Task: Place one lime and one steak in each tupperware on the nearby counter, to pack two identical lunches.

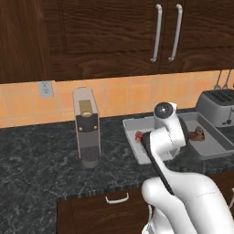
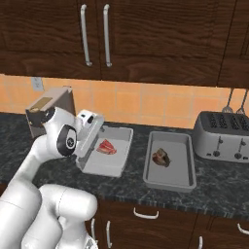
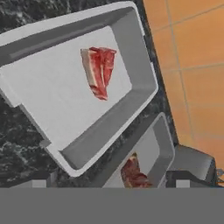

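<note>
Two grey tupperware trays sit side by side on the dark speckled counter (image 2: 219,181). The left tupperware (image 2: 104,164) holds a bright red steak (image 2: 106,147); the right tupperware (image 2: 170,178) holds a darker steak (image 2: 161,157). In the hand view my gripper (image 3: 111,181) hangs open and empty above them. There the red steak (image 3: 99,65) lies in the near tupperware (image 3: 52,96), and the darker steak (image 3: 133,173) lies in the other tupperware (image 3: 162,144) near my fingertips (image 3: 183,179). The lime is out of view.
A tall coffee machine (image 1: 87,128) stands on the counter left of the trays. A silver toaster (image 2: 222,136) stands to their right against the orange tiled wall. Dark wooden cabinets with silver handles (image 2: 85,34) hang above.
</note>
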Motion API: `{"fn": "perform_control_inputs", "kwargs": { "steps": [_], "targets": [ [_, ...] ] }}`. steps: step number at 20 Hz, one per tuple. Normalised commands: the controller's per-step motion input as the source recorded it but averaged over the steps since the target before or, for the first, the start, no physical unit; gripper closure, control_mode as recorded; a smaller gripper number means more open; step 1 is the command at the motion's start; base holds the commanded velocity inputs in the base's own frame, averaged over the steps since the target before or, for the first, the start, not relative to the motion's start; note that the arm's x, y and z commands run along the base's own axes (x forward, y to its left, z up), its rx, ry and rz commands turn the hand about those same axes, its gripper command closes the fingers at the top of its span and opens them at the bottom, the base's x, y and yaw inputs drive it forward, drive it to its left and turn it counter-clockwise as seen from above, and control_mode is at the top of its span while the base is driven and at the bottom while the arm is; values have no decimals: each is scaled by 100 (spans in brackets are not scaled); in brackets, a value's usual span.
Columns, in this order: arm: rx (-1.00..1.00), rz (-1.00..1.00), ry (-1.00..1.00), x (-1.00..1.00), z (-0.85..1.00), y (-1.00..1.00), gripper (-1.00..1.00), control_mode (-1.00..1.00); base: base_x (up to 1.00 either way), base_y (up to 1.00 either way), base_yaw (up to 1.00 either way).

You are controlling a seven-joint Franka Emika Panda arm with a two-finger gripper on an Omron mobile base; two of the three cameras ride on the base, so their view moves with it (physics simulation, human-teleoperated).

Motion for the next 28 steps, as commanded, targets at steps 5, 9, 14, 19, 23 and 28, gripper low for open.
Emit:
{"fn": "perform_control_inputs", "kwargs": {
  "steps": [5,9,14,19,23,28],
  "targets": [
    [36,-73,-20,-1,17,6,-100,-100,0,0,0],
    [57,-29,-55,-3,21,-19,-100,-100,0,0,0],
    [50,7,-71,-51,-9,-16,-100,-100,0,0,0],
    [6,13,-15,-100,17,33,-100,-100,0,0,0],
    [0,27,-8,-100,19,24,-100,-100,0,0,0],
    [0,28,-10,-98,-9,19,-100,-100,0,0,0]
  ]
}}
